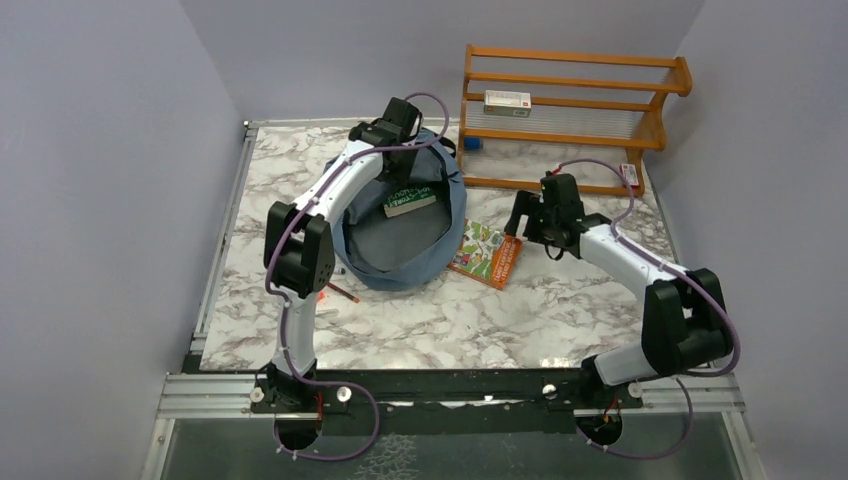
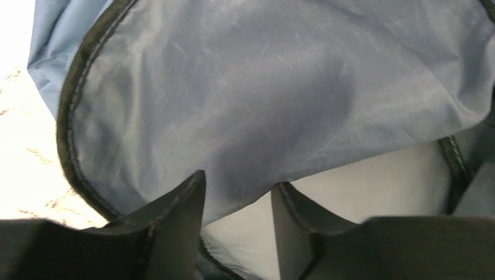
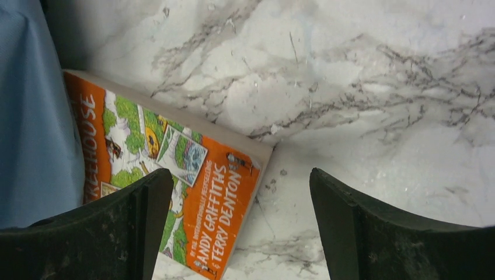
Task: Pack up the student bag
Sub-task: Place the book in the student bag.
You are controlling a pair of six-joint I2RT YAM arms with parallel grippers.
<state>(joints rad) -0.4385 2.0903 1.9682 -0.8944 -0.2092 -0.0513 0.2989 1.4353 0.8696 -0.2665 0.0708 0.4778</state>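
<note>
Left of the worktop's (image 1: 450, 330) middle, the student bag (image 1: 400, 250) is sitting mouth-up, ready for books. The left hand (image 2: 236, 181) is hovering at its rim, partly spread, pinching nothing. The right hand (image 3: 239, 181) is hanging wide apart over the orange paperback (image 3: 192, 175). Only the overhead view is showing the green book (image 1: 410, 203) inside.

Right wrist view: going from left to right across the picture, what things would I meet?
The student bag, seen as blue fabric → the orange paperback by Andy Griffiths and Terry Denton → the marble table.
</note>
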